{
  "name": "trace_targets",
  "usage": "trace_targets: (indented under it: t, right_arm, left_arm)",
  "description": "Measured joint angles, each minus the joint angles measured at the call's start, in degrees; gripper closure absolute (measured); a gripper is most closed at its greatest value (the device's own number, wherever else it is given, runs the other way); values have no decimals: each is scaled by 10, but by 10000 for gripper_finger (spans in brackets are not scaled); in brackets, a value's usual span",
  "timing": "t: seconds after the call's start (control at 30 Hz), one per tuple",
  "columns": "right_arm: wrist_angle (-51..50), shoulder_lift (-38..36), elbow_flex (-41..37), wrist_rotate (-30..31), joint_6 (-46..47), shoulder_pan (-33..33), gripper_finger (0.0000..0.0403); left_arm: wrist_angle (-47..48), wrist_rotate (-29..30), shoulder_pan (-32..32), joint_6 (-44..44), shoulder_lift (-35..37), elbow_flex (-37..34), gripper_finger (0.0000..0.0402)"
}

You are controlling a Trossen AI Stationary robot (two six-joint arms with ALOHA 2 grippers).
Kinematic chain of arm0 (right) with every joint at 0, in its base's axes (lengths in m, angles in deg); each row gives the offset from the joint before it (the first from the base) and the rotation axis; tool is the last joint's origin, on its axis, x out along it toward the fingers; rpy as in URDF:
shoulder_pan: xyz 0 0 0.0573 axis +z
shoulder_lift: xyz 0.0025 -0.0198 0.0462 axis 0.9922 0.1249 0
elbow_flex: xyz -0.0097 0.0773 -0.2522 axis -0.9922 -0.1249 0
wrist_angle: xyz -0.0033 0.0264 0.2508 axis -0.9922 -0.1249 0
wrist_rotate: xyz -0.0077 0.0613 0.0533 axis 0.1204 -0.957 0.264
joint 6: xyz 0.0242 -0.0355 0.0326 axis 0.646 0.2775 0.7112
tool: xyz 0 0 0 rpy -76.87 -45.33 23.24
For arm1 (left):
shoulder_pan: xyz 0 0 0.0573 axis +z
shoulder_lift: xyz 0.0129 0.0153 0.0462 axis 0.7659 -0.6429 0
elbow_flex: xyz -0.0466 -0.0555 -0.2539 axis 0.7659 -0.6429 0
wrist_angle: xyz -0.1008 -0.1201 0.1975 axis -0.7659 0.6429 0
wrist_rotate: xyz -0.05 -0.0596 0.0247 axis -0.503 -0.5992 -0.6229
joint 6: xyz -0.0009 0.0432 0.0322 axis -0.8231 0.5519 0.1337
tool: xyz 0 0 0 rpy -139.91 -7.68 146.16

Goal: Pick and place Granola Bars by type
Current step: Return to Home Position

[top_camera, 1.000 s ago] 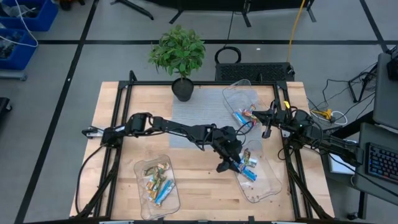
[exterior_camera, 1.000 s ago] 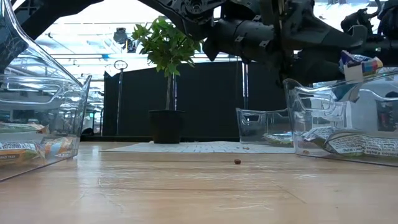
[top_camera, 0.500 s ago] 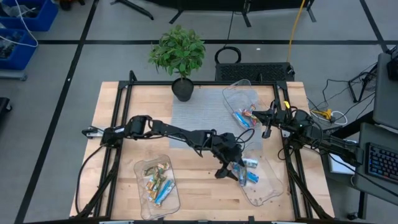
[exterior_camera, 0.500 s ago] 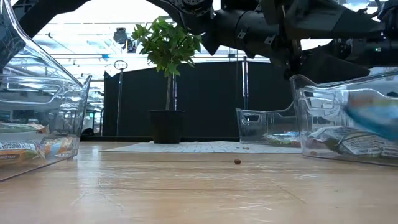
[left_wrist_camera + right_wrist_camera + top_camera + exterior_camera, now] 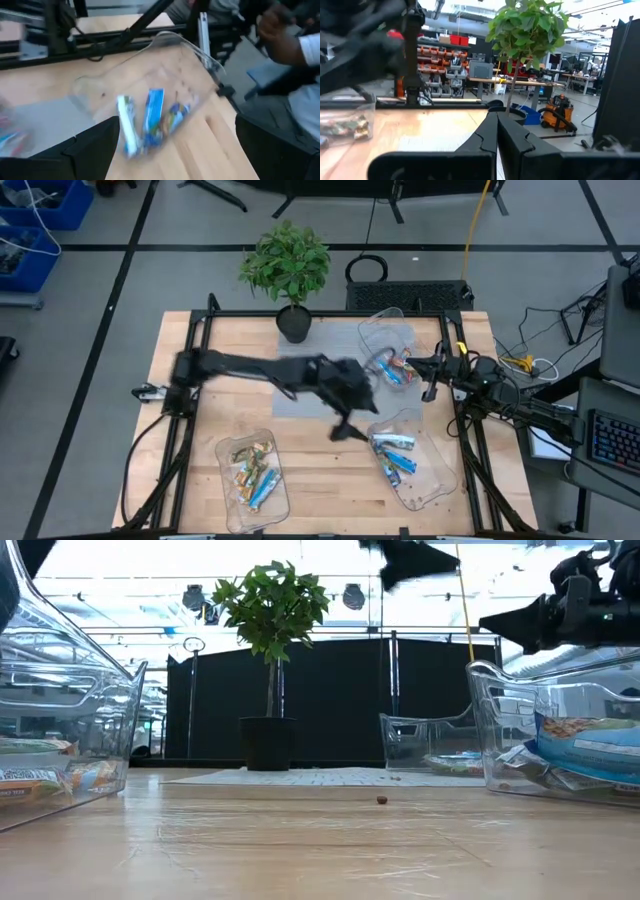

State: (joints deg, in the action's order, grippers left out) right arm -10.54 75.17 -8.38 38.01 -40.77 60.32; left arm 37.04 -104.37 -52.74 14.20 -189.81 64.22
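Granola Bars [image 5: 392,444] in shiny blue wrappers with pale ends lie flat in a clear bin [image 5: 422,485] on the bench [image 5: 180,380], just beside and below the left tool [image 5: 345,430]. The left wrist view shows them side by side, one bright blue bar [image 5: 155,112] between two paler ones. They are framed by that tool's fingers [image 5: 95,145], which are spread wide with nothing between them. The left tool hangs above the bench, between this bin and a grey mat [image 5: 310,350]. The right tool [image 5: 495,125], fingers pressed together and empty, waits well apart from the left one. Just beside it a second bin [image 5: 385,330] holds blue and orange-red bars [image 5: 396,368]. Well apart from both tools, a third bin [image 5: 240,515] holds mostly gold-yellow bars [image 5: 248,460]. A person [image 5: 305,55] shows beyond the bench.
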Motion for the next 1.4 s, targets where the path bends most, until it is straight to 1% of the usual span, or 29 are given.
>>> trace_targets:
  t: [0.07,0.13,0.2,0.3,0.37,0.43,0.53,0.6,0.67,0.73,0.83,0.9,0.97,1.07,1.23,1.33,1.4]
  right_arm:
    - [-2,0,12,-2,21,0,403]
    - [-25,0,28,-3,45,0,403]
    - [-65,0,42,-18,53,1,403]
    - [-84,-1,65,-51,55,1,403]
    - [-85,-1,69,-75,64,1,403]
    - [-92,-4,70,-90,72,1,403]
    - [-84,-8,78,-93,84,1,403]
    - [-84,-12,78,-93,88,1,403]
    - [-79,-14,78,-93,90,1,403]
    - [-72,-15,78,-93,90,1,403]
    - [-72,-15,78,-93,90,1,403]
    - [-71,-15,78,-93,90,1,403]
    - [-71,-15,78,-93,90,1,403]
    - [-72,-15,78,-93,90,1,403]
    - [-84,-15,79,-93,90,1,403]
    - [-91,-15,79,-94,87,1,403]
    - [-104,-15,79,-106,78,1,403]
  left_arm:
    - [53,-9,8,23,50,-11,4]
    - [72,-12,12,43,106,-42,4]
    - [68,0,11,63,165,-96,4]
    - [31,8,17,76,257,-212,5]
    - [-17,9,28,71,325,-305,4]
    - [-89,9,40,59,398,-401,5]
    - [-209,18,64,33,511,-548,5]
    - [-282,53,84,7,580,-637,4]
    - [-336,109,100,-19,647,-715,5]
    - [-375,150,110,-36,705,-782,5]
    - [-425,169,125,-50,783,-871,5]
    - [-465,161,130,-50,824,-918,5]
    - [-492,146,131,-31,854,-957,5]
    - [-512,137,133,-18,884,-997,5]
    - [-513,165,147,-33,912,-1032,5]
    - [-514,165,151,-37,916,-1039,5]
    - [-513,163,151,-38,916,-1042,5]
